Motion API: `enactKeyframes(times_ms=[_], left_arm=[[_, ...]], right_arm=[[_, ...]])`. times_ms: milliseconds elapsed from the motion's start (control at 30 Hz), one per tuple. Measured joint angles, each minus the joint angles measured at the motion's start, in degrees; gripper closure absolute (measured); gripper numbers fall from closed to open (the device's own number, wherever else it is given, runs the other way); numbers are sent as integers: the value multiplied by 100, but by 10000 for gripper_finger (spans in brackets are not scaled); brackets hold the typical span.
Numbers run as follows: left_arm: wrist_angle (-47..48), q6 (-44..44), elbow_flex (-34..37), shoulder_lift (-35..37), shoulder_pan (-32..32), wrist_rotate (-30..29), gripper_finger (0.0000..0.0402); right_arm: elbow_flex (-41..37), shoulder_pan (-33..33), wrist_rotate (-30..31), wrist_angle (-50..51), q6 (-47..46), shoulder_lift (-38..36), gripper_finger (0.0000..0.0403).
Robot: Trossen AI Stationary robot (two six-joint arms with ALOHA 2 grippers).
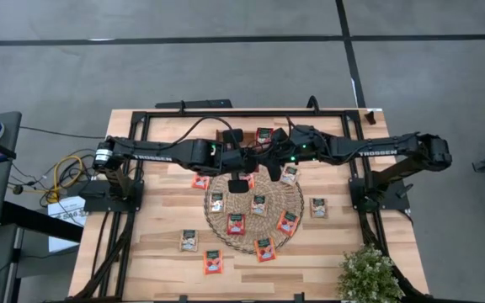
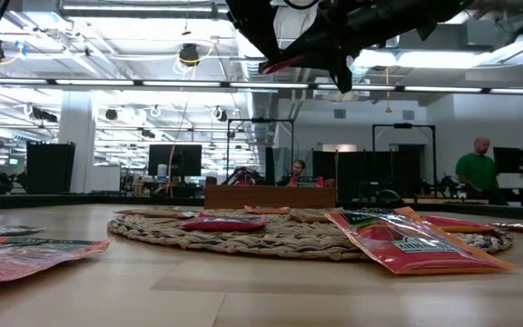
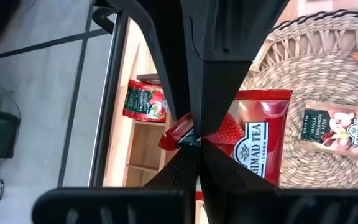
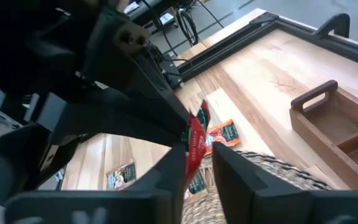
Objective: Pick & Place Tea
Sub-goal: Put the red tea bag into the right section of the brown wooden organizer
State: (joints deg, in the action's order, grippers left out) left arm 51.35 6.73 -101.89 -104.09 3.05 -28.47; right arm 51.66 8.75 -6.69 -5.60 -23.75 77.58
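A large round woven mat (image 1: 251,215) is lying mid-table with several tea packets (image 1: 259,204) spread over it, and more packets are sitting on the bare wood beside it, such as one near the front edge (image 1: 213,263) and one to the right of the mat (image 1: 318,207). A wooden compartment tray (image 4: 344,134) is resting at the back of the table, just behind the mat, with a packet (image 3: 143,101) lying in it. A small green plant (image 1: 367,274) is standing at the front right corner. Beyond the table, people are sitting and standing among the monitors.

Both arms are reaching inward and meeting above the mat's back edge. The left gripper (image 3: 191,134) is pinching a red tea packet (image 3: 253,140) by its corner, holding it in the air above the mat. The right gripper (image 4: 199,155) is hovering right against it, its fingers spread either side of the same red packet's edge
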Motion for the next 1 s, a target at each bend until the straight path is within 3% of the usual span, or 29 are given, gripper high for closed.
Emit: enactKeyframes(times_ms=[200,1000], left_arm=[[5,4,1,1,0,42,400],[15,-330,3,1,-2,35,400]], right_arm=[[0,0,-5,1,44,0,397],[-2,15,349,43,27,0,403]])
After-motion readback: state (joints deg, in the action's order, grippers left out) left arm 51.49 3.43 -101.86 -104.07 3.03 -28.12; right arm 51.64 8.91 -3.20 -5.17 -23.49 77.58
